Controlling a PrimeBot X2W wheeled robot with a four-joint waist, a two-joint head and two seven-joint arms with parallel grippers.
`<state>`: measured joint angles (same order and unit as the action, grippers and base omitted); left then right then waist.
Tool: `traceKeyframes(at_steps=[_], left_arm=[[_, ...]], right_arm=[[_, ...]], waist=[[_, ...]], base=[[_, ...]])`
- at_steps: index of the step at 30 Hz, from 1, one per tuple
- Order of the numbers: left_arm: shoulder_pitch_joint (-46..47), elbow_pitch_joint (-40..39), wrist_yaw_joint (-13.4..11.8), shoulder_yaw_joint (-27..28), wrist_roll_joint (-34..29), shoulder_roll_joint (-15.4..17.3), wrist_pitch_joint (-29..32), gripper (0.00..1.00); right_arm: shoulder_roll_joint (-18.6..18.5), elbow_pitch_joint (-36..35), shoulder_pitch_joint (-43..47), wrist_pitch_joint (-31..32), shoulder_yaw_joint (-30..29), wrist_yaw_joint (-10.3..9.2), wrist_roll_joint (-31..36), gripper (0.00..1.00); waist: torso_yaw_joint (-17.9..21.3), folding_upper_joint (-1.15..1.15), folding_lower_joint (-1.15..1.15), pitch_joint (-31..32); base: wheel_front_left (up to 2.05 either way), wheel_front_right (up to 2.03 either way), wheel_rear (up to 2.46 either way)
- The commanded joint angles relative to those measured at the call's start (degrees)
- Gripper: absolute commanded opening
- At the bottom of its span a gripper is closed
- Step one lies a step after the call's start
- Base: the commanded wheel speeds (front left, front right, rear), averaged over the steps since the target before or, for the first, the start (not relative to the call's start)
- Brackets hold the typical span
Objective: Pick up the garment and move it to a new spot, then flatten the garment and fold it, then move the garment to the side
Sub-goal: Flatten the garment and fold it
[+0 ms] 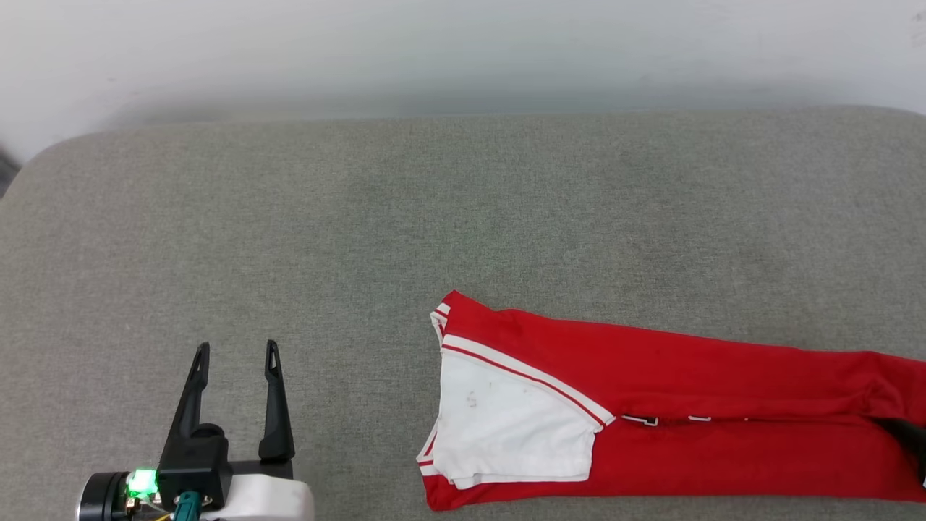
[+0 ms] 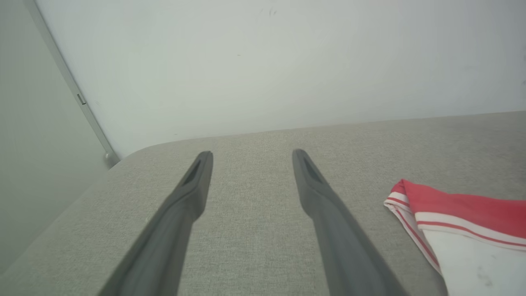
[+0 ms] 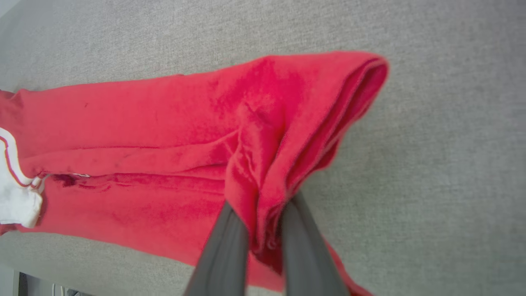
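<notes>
The soft grey desk is carrying the garment, which is lying folded long and thin. The right tool is pinching the garment's red end tight. The left tool is hanging wide open and empty, well to the left of the garment's white sleeve.

No word, number or label can be read anywhere. On the red garment, small white-edged slivers peek from the fold near its middle, too little to make out. A faint dark mark on its white sleeve is illegible.
</notes>
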<state>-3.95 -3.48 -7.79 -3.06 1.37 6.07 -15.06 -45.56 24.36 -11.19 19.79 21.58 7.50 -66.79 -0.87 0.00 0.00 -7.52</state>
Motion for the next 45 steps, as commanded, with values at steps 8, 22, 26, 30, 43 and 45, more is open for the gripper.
traceKeyframes(at_steps=[8,22,26,30,43,45], left_arm=[[-1.33,-0.28,0.19,0.97,-0.78,-0.31,-0.14,1.0],[1.25,-0.05,1.56,1.17,-0.61,-1.0,-0.13,1.0],[2.13,0.03,1.84,0.9,-0.84,-1.15,-0.13,1.0],[3.13,0.24,2.13,0.73,-0.86,-1.37,-0.13,1.0],[3.42,1.09,2.22,1.27,-0.58,-2.0,-0.13,1.0],[3.09,1.52,2.23,1.54,-0.66,-1.99,-0.13,1.0]], right_arm=[[-0.36,-14.1,-0.42,6.26,1.99,-0.02,1.27,0.0],[14.54,-24.09,-14.1,14.72,14.4,-0.02,13.14,0.0],[19.52,-18.49,-19.49,15.3,19.32,-0.02,16.06,0.0],[23.36,-10.69,-23.48,13.71,22.57,-0.02,18.34,0.0],[25.34,-0.29,-28.03,3.06,29.69,-0.02,19.96,1.0],[23.88,-2.37,-28.42,0.86,29.65,-0.02,20.03,1.0]], waist=[[0.32,0.0,0.0,0.68],[-0.91,0.0,0.0,-1.78],[-1.62,0.0,0.0,-2.95],[-2.42,0.0,0.0,-4.27],[-2.23,0.0,0.0,-5.16],[-1.75,0.0,0.0,-4.48]], base=[[0.0,0.0,0.0],[0.0,0.0,0.0],[0.0,0.0,0.0],[0.0,0.0,0.0],[0.0,0.0,0.0],[0.0,0.0,0.0]])
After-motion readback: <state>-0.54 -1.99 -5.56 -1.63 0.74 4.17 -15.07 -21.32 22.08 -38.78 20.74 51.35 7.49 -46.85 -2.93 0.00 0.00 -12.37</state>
